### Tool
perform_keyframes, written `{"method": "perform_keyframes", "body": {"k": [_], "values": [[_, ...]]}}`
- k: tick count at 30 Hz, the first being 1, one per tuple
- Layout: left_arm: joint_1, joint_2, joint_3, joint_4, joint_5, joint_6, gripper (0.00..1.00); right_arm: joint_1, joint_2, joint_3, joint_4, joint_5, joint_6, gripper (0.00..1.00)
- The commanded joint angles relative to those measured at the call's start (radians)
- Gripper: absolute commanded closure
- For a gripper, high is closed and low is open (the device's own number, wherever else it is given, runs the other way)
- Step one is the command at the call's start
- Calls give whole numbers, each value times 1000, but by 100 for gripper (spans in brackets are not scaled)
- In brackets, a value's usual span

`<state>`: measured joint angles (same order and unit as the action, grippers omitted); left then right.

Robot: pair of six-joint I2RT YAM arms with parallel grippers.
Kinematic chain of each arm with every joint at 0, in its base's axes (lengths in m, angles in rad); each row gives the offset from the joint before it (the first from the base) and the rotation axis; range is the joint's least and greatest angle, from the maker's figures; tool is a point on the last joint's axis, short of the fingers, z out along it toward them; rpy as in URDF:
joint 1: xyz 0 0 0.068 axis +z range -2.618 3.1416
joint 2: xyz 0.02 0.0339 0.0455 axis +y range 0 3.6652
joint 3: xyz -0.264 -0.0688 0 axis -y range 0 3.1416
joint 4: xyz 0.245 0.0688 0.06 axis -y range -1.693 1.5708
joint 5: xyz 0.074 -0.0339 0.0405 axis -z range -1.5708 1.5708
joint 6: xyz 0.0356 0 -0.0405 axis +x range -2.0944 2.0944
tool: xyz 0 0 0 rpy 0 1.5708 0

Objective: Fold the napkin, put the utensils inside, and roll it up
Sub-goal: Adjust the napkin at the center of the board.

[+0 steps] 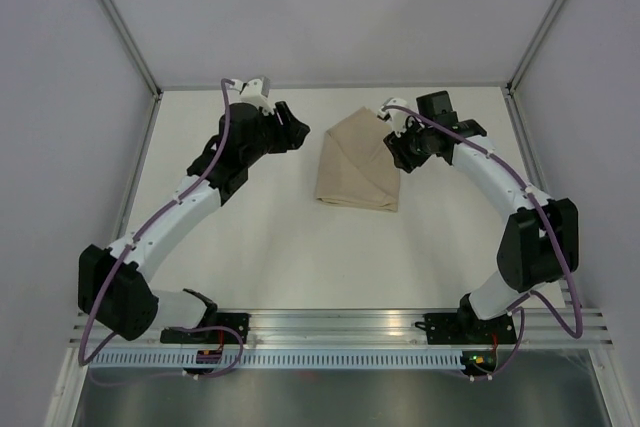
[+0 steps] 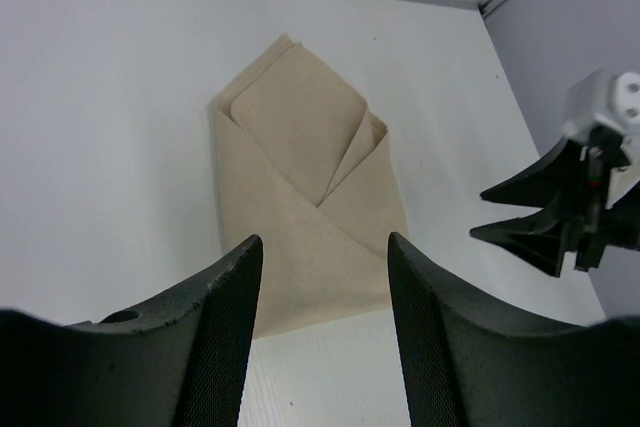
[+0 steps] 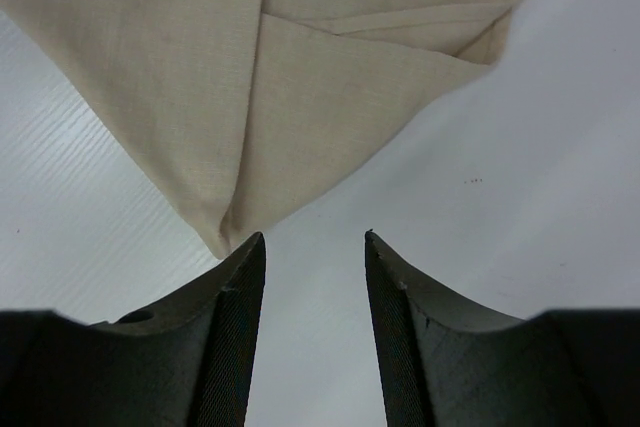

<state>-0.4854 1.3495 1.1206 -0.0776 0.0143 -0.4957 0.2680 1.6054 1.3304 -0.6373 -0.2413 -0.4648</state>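
The beige napkin [image 1: 357, 162] lies folded into an envelope-like shape at the table's middle back, with overlapping flaps; it also shows in the left wrist view [image 2: 300, 177] and the right wrist view [image 3: 260, 77]. The fork is out of sight in every view. My left gripper [image 1: 301, 133] is open and empty just left of the napkin, its jaws [image 2: 325, 247] pointing towards the napkin. My right gripper [image 1: 394, 154] is open and empty at the napkin's right side, its fingertips [image 3: 315, 237] just off a pointed corner of the cloth. It also shows in the left wrist view [image 2: 492, 213].
Grey walls with metal corner posts [image 1: 120, 22] enclose the white table [image 1: 270, 247] on three sides. An aluminium rail [image 1: 340, 332] with the arm bases runs along the near edge.
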Motion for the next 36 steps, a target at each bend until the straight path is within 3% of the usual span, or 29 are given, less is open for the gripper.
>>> {"method": "perform_keyframes", "body": {"k": [1, 13, 36], "values": [[5, -64, 48, -62, -40, 46, 42, 39, 16, -17, 60, -33, -63, 49], [4, -104, 82, -117, -54, 66, 42, 238, 37, -146, 171, 43, -109, 49], [4, -85, 58, -85, -22, 60, 43, 376, 97, -243, 281, 178, -123, 50]]}}
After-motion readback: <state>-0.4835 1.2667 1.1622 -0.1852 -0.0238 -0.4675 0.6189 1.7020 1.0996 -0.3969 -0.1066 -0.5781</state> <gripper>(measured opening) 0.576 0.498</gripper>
